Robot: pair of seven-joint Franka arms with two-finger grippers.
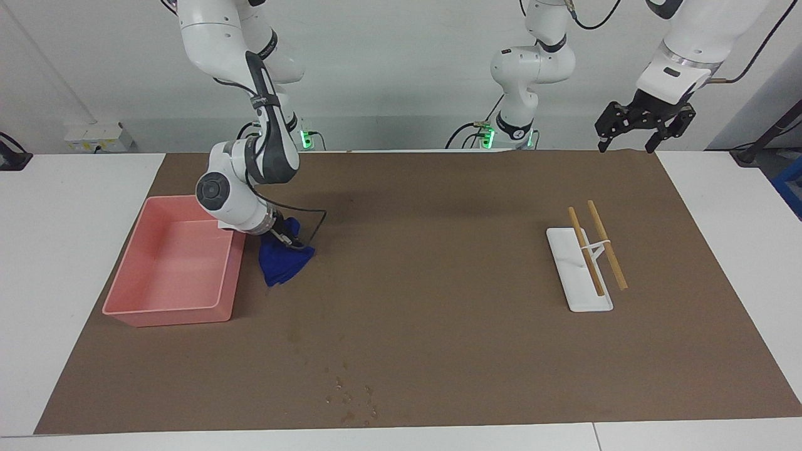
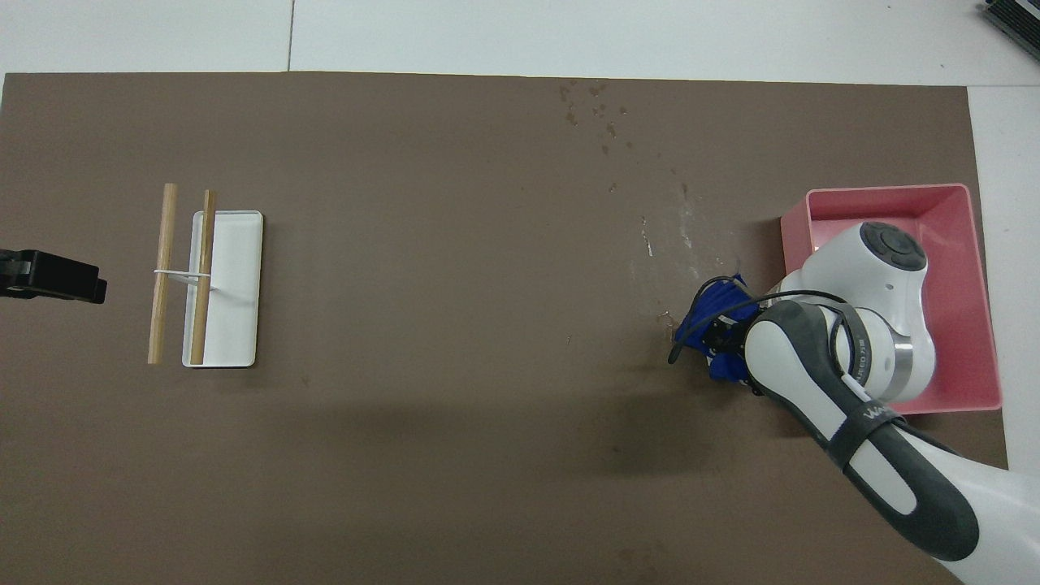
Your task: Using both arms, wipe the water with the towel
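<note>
- Brown paper (image 1: 438, 250): one sheet over most of the table; every item below is placed relative to it.
- Pink bin (image 1: 135, 294): open rectangular tub on the paper, toward the right arm's end.
- Right arm (image 1: 250, 125): bends down to the paper just beside the pink bin.
- Left arm (image 1: 680, 56): waits raised high over the paper's short end on its own side, just beyond the tray.
- White tray (image 1: 573, 275): flat on the paper toward the left arm's end.
- Two wooden sticks (image 1: 606, 245): joined by a pale band, one lying along the tray, the other just beside it.
- Blue towel (image 1: 285, 263): bunched, hanging from the right gripper, its lower folds at the paper beside the bin.
- Left gripper (image 1: 626, 147): fingers spread apart, holding nothing.
- Right gripper (image 1: 282, 237): pinched onto the towel's top.
- Water (image 1: 351, 394): small scattered droplets on the paper near its edge farthest from the robots, well apart from the towel.
</note>
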